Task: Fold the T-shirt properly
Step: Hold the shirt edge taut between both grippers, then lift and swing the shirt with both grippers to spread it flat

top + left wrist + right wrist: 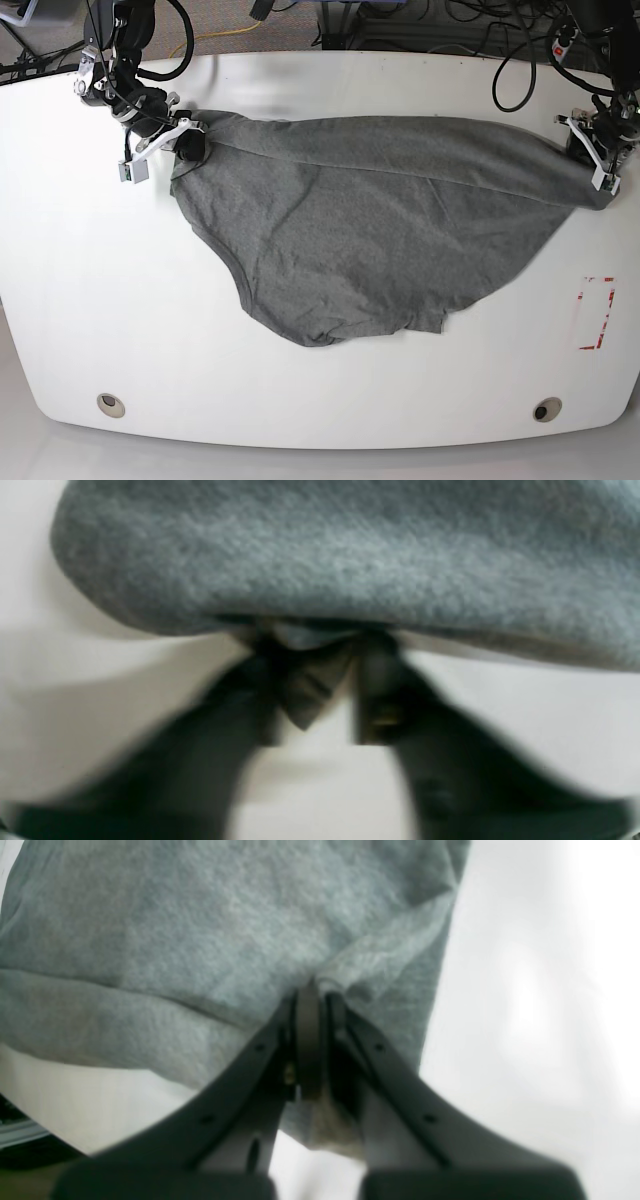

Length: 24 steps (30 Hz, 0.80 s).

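Note:
The grey T-shirt (380, 220) lies spread on the white table (100, 300), pulled taut along its far edge between both grippers, and its near part hangs in a rounded curve toward the front. My right gripper (185, 140) is at the shirt's left corner. Up close, that right gripper (312, 990) is shut on a pinch of the T-shirt (175, 930). My left gripper (598, 150) is at the shirt's right corner. The blurred left wrist view shows my left gripper (312, 650) with its jaws drawn in on the edge of the T-shirt (350, 555).
A red-outlined rectangle (598, 312) is marked on the table at the right. Two round holes (111, 404) (546, 409) sit near the front edge. Cables (400, 30) run behind the table's far edge.

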Available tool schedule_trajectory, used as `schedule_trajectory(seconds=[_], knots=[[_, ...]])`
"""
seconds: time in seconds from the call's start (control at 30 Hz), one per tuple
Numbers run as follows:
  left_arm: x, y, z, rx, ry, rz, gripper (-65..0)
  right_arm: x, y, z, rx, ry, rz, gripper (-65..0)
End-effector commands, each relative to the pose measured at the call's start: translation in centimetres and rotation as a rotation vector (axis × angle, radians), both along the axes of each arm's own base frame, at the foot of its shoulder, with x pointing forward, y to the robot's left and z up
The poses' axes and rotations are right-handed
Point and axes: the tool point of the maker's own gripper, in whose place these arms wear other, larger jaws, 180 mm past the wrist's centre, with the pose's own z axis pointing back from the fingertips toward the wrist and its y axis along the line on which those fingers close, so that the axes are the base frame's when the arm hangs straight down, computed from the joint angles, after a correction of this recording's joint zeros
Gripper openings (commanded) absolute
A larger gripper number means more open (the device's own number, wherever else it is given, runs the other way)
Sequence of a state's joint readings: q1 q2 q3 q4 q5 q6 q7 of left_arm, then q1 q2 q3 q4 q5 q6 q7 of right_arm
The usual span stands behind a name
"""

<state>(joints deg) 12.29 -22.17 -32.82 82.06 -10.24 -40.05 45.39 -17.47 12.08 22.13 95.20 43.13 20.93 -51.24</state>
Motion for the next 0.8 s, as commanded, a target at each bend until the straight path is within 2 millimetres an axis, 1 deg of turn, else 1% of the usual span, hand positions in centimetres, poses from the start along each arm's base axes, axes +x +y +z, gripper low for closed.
schedule_trajectory(seconds=[0.0,0.03,0.07,0.1,0.13,0.17,0.3,0.33,0.43,0.47,0.53,0.57,0.63,0.7,0.77], knots=[[-0.5,2.1,0.7,0.085,0.034,0.010,-62.4,1.5,-0.5,1.6,-0.008,-0.064,-0.001,-65.0],[-0.7,2.8,0.9,0.108,0.036,0.023,-64.4,1.9,-0.6,1.9,-0.010,-0.074,0.000,-65.0],[-0.5,3.2,1.3,0.123,0.021,0.031,-64.4,2.2,-0.6,2.0,-0.010,-0.081,-0.002,-65.0],[0.1,3.5,2.1,0.137,-0.008,0.037,-64.4,2.6,-0.6,2.3,-0.011,-0.091,-0.001,-65.0],[1.0,4.0,3.4,0.157,-0.056,0.045,-64.6,3.2,-0.7,2.7,-0.013,-0.105,-0.003,-65.0],[1.5,4.3,4.2,0.171,-0.086,0.048,-64.7,3.7,-0.8,3.0,-0.015,-0.118,-0.003,-65.0],[2.3,5.2,7.2,0.233,-0.160,0.059,-64.7,6.0,-1.7,4.9,-0.039,-0.178,-0.004,-65.0],[2.8,5.3,8.2,0.253,-0.183,0.055,-64.7,6.6,-1.7,5.5,-0.039,-0.197,-0.004,-65.0],[4.2,4.9,10.9,0.300,-0.254,0.035,-64.7,8.3,-2.8,7.3,-0.055,-0.251,-0.025,-65.0],[4.6,4.7,12.0,0.319,-0.281,0.025,-64.7,9.2,-3.2,8.2,-0.065,-0.277,-0.026,-65.0],[5.1,4.4,13.5,0.349,-0.316,0.009,-64.7,10.4,-3.6,9.5,-0.077,-0.313,-0.026,-65.0],[5.2,4.3,14.5,0.376,-0.332,0.001,-64.7,11.3,-3.8,10.6,-0.084,-0.342,-0.023,-65.0],[5.8,4.2,15.9,0.425,-0.355,-0.010,-64.7,12.4,-4.2,12.0,-0.096,-0.381,-0.023,-65.0],[7.0,3.8,18.4,0.492,-0.406,-0.022,-64.7,13.8,-4.6,13.6,-0.105,-0.421,-0.025,-65.0],[8.0,3.6,20.1,0.544,-0.434,-0.026,-64.7,15.1,-5.2,14.9,-0.113,-0.449,-0.027,-65.0]])
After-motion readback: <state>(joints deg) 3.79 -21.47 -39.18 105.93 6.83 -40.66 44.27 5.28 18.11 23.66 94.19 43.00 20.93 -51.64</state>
